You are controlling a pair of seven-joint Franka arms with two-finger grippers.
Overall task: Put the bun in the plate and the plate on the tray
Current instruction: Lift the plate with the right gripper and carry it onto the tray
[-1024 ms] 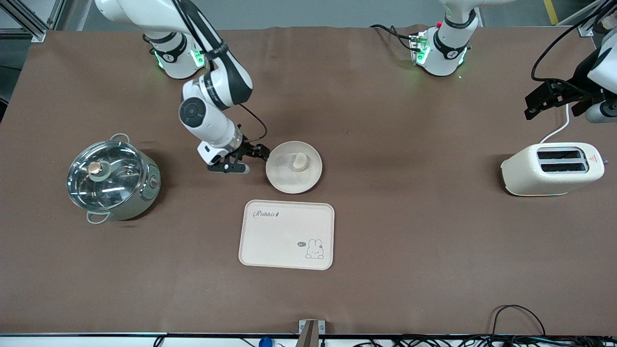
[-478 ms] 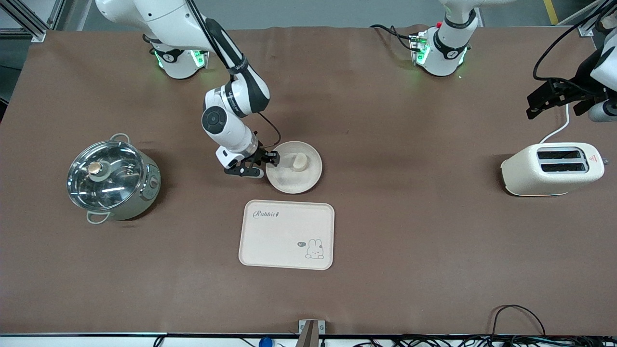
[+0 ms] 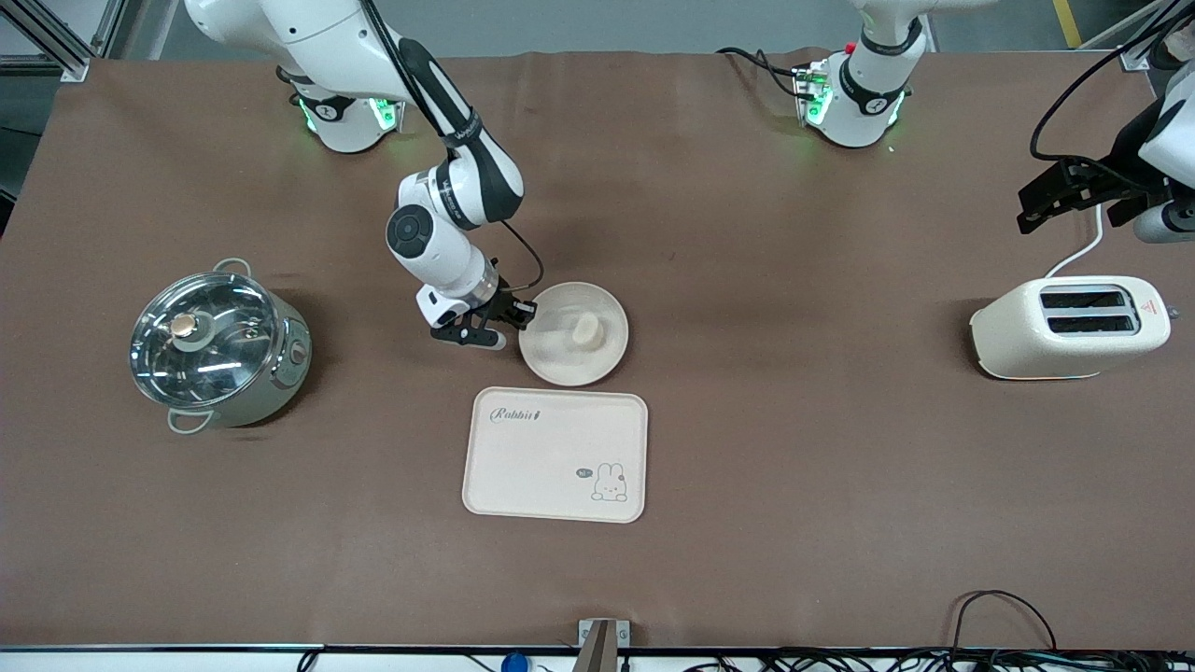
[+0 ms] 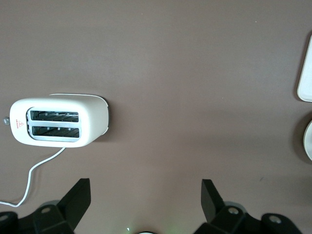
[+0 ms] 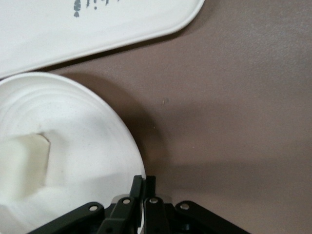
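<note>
The round cream plate [image 3: 560, 359] sits on the table with the small cream bun [image 3: 587, 328] in it, just farther from the front camera than the "Rabbit" tray [image 3: 555, 455]. My right gripper [image 3: 523, 314] is shut on the plate's rim at the edge toward the right arm's end. In the right wrist view the gripper [image 5: 144, 183] pinches the rim of the plate [image 5: 83, 141], with the bun [image 5: 22, 165] inside and the tray's corner [image 5: 73, 29] close by. My left gripper [image 3: 1030, 211] waits open and empty above the table near the toaster; it also shows in the left wrist view [image 4: 146, 197].
A steel pot with a glass lid [image 3: 217, 343] stands toward the right arm's end. A cream toaster [image 3: 1069, 327] with a white cord stands toward the left arm's end; it also shows in the left wrist view [image 4: 58, 121].
My right gripper moved down to the plate's rim and shut on it. The plate with the bun shifted slightly toward the front camera and the left arm's end.
</note>
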